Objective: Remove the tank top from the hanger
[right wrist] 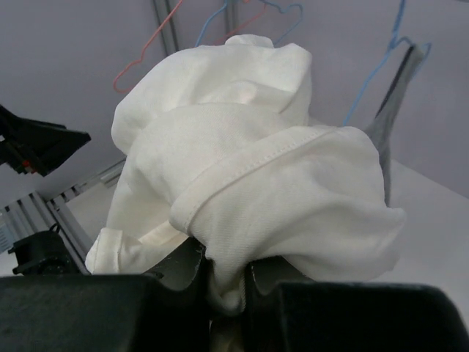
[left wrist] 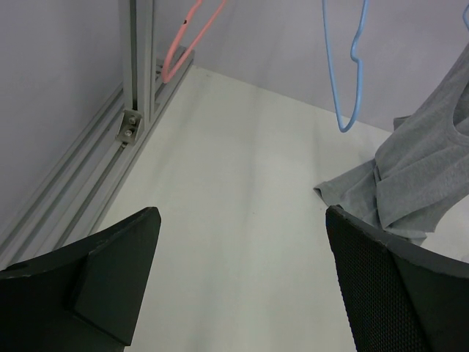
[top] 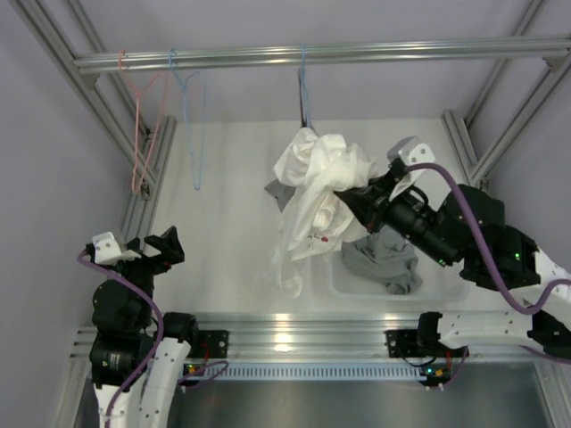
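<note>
The white tank top (top: 312, 192) is bunched into a crumpled mass below the blue hanger (top: 303, 80), which hangs from the overhead rail. My right gripper (top: 355, 192) is shut on a fold of it. In the right wrist view the white cloth (right wrist: 242, 161) is pinched between the jaws of the right gripper (right wrist: 227, 275) and fills most of the frame. The white cloth hides whether the tank top is still on the hanger. A grey garment (right wrist: 388, 125) hangs on the blue hanger (right wrist: 381, 73) behind it. My left gripper (top: 152, 250) is open and far to the left, seen in the left wrist view as the left gripper (left wrist: 240, 220) over bare table.
A pink hanger (top: 138, 134) and an empty blue hanger (top: 192, 116) hang from the rail (top: 357, 53) at the left. A clear tray (top: 446, 290) at front right holds a grey garment (top: 384, 259). Aluminium frame posts (top: 152, 169) border the table on both sides.
</note>
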You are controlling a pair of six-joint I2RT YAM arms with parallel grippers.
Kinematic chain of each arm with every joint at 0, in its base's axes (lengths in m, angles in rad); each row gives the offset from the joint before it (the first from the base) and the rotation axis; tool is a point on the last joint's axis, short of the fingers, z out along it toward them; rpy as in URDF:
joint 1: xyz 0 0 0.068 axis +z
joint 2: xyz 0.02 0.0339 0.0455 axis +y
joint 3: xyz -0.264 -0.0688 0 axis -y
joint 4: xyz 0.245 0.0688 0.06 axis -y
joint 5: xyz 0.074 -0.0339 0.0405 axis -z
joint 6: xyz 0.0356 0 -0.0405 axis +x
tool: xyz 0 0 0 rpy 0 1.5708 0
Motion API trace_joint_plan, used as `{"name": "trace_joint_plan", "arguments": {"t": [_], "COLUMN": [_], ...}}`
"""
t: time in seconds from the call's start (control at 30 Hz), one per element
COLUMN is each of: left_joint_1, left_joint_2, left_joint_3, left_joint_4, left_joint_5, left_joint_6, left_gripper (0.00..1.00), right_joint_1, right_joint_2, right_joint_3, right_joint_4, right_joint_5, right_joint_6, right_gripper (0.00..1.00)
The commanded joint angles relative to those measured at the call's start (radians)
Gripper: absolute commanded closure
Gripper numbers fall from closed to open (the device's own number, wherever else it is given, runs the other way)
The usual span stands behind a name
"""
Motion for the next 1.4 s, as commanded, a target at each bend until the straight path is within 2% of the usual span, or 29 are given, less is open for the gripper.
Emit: {"name": "trace_joint_plan", "arguments": {"t": [0.0, 0.3, 0.5, 0.53, 0.63, 0.7, 1.03, 1.13, 1.27, 1.37], "left_joint_1": [-0.004, -0.004, -0.006, -0.006, -0.01, -0.013, -0.026, -0.026, -0.027, -0.027], "left_joint_2": [-0.01, -0.021, -0.023, -0.022, -0.018, -0.016, -0.016, -0.019, -0.021, -0.021], "left_joint_3": [-0.006, -0.006, -0.008, -0.008, -0.008, -0.008, -0.008, -0.008, -0.008, -0.008], "left_joint_4": [0.033, 0.029, 0.031, 0.031, 0.029, 0.031, 0.029, 0.029, 0.029, 0.029], "left_joint_5": [-0.014, -0.012, -0.006, -0.002, 0.003, 0.006, 0.011, 0.006, 0.008, 0.014], "left_joint_6": [-0.011, -0.013, -0.011, -0.011, -0.01, -0.011, -0.011, -0.01, -0.011, -0.011], "left_gripper": [0.01, 0.01, 0.01, 0.01, 0.01, 0.01, 0.01, 0.01, 0.01, 0.01], "right_joint_1": [0.014, 0.013, 0.014, 0.011, -0.004, -0.026, -0.059, -0.058, -0.061, -0.079], "right_joint_2": [-0.028, -0.086, -0.155, -0.161, -0.172, -0.172, -0.162, -0.177, -0.26, -0.243], "right_joint_3": [0.097, 0.089, -0.058, -0.073, -0.129, -0.158, -0.359, -0.429, -0.563, -0.658], "right_joint_4": [-0.057, -0.142, -0.228, -0.249, -0.401, -0.508, -0.57, -0.564, -0.452, -0.415], "right_joint_5": [0.147, 0.519, 0.654, 0.715, 0.811, 0.806, 0.674, 0.669, 0.625, 0.58], "right_joint_6": [-0.066, -0.043, 0.101, 0.129, 0.284, 0.406, 0.725, 0.859, 0.885, 0.942], "right_gripper": [1.0, 1.0, 1.0, 1.0, 1.0, 1.0, 1.0, 1.0, 1.0, 1.0]}}
